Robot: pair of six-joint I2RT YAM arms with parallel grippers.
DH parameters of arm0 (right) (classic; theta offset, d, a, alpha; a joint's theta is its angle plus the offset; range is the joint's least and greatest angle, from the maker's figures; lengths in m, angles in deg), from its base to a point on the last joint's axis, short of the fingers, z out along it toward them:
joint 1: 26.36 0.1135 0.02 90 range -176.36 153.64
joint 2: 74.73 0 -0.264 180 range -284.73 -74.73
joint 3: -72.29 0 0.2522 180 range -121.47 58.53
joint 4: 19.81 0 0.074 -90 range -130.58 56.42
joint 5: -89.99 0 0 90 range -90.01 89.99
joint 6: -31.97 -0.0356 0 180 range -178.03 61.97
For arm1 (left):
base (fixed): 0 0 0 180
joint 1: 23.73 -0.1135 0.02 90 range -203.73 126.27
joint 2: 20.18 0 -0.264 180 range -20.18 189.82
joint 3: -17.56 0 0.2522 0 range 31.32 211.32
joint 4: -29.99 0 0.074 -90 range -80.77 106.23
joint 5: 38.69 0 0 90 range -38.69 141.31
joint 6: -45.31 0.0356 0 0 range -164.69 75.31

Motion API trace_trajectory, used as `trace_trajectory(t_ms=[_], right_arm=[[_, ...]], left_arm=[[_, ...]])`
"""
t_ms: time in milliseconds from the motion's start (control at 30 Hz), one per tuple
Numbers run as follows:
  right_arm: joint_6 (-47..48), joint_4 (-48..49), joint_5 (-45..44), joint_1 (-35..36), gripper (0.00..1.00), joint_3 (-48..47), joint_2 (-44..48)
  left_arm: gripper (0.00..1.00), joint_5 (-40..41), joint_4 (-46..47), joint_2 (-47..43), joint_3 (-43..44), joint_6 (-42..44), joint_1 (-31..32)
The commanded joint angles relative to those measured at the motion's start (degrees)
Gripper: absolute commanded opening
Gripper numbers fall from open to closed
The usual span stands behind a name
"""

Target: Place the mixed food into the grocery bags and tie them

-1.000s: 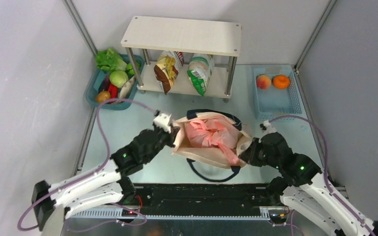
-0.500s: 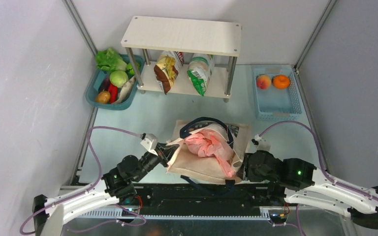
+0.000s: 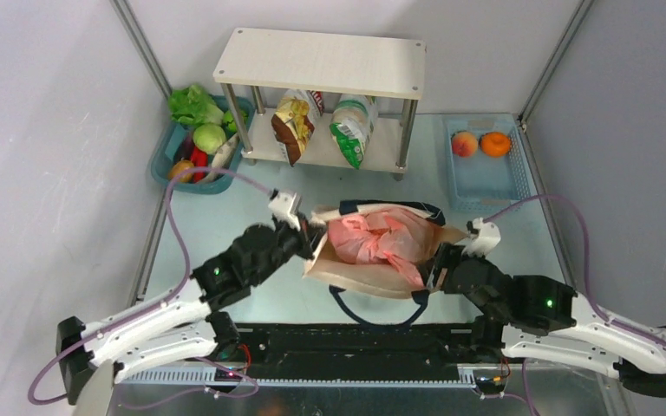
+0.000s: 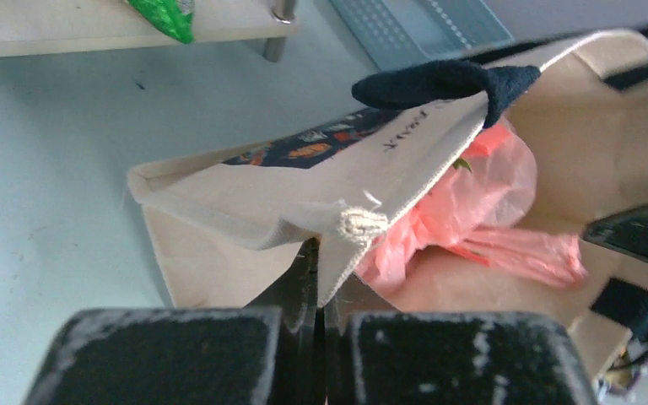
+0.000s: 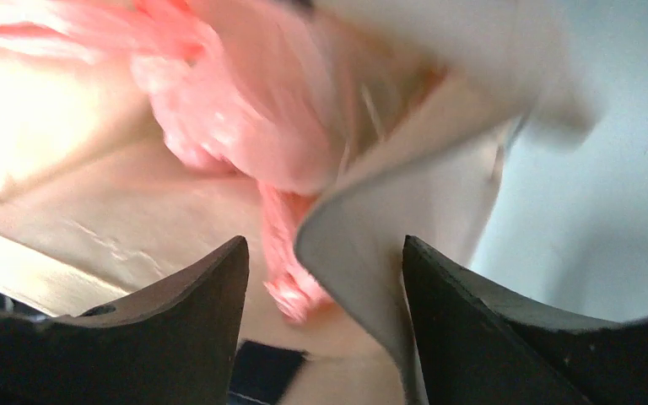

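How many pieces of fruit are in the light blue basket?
2, both at the far end of the basket: a reddish fruit on the left, an orange one beside it.

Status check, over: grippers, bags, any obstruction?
Left gripper shut on canvas tote rim. Right gripper open, opposite rim between its fingers. Pink plastic bag inside tote. Navy handles loose, untied.

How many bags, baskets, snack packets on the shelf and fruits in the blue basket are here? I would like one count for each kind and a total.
Bags: 2 (canvas tote, pink plastic bag)
Baskets: 2 (teal basket, blue basket)
Snack packets: 2 (brown-yellow packet, green-white packet)
Fruits: 2 (red-yellow fruit, orange)
Total: 8
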Motion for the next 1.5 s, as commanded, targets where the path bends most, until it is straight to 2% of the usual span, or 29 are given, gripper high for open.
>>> trace_trajectory(t_ms=[0, 167, 233, 300, 500, 733, 800, 867, 900, 933, 967, 1000, 1033, 1067, 1133, 1233, 1300, 1367, 1467], right_arm=[[11.13, 10.60, -8.98, -7.08, 0.70, -7.26, -5.24], [20.90, 9.89, 4.00, -22.10, 0.76, -15.16, -9.00], [23.89, 8.06, 12.51, -29.24, 0.77, -18.02, -11.36], [26.11, 6.69, 17.20, -35.67, 0.77, -19.77, -14.30], [28.76, 6.41, 22.49, -37.50, 0.79, -21.28, -15.65], [27.85, 1.47, 19.96, -37.46, 0.79, -23.12, -19.81], [26.91, 1.06, 17.77, -37.65, 0.76, -22.44, -21.00], [26.14, 1.51, 15.20, -38.50, 0.64, -21.62, -22.19], [25.89, 1.73, 13.94, -39.61, 0.49, -21.53, -22.81], [25.92, 2.36, 13.56, -40.88, 0.41, -21.44, -22.99], [26.45, 3.15, 13.05, -41.59, 0.19, -21.44, -23.02], [26.93, 3.65, 13.01, -43.33, 0.04, -21.42, -22.52], [27.19, 4.36, 13.22, -44.26, 0.01, -21.43, -22.05], [27.88, 4.56, 13.87, -46.41, 0.00, -21.44, -21.00], [29.20, 4.77, 15.47, -50.29, 0.00, -21.58, -19.71], [30.87, 3.89, 18.06, -54.96, 0.00, -21.90, -19.22], [31.43, 3.54, 19.88, -57.17, 0.00, -21.91, -19.36], [31.40, 3.55, 21.10, -57.78, 0.00, -21.90, -19.35], [30.67, 4.15, 22.71, -57.88, 0.00, -21.94, -19.23]], left_arm=[[0.00, -8.95, -5.83, 8.71, 11.13, -5.32, -7.46], [0.00, -11.12, -6.91, 11.02, 15.14, -6.01, -11.13], [0.00, -12.76, -7.83, 12.17, 17.19, -5.85, -12.52], [0.00, -13.54, -9.04, 13.08, 18.72, -5.27, -13.40], [0.00, -14.13, -9.63, 13.47, 19.25, -4.48, -14.47], [0.01, -15.47, -9.86, 13.67, 18.78, -4.98, -15.57], [0.02, -16.01, -10.26, 14.11, 19.06, -5.50, -17.32], [0.03, -16.51, -10.73, 14.75, 19.33, -7.10, -19.38], [0.04, -16.85, -10.76, 15.13, 19.52, -7.69, -20.09], [0.09, -16.92, -10.80, 15.28, 20.02, -7.70, -21.34], [0.14, -16.90, -10.82, 15.44, 20.35, -7.49, -21.90], [0.26, -16.86, -10.93, 15.48, 21.06, -7.29, -23.02], [0.35, -16.98, -11.02, 15.32, 21.49, -7.04, -23.67], [0.53, -17.11, -11.33, 15.05, 22.34, -7.11, -25.14], [0.70, -17.81, -11.80, 14.52, 23.73, -7.15, -27.98], [0.78, -18.03, -12.16, 13.93, 26.10, -7.09, -31.69], [0.80, -17.08, -12.29, 14.25, 27.56, -6.96, -34.46], [0.82, -14.86, -12.26, 15.77, 28.77, -6.99, -36.78], [0.87, -6.93, -11.60, 20.30, 30.23, -6.24, -39.01]])
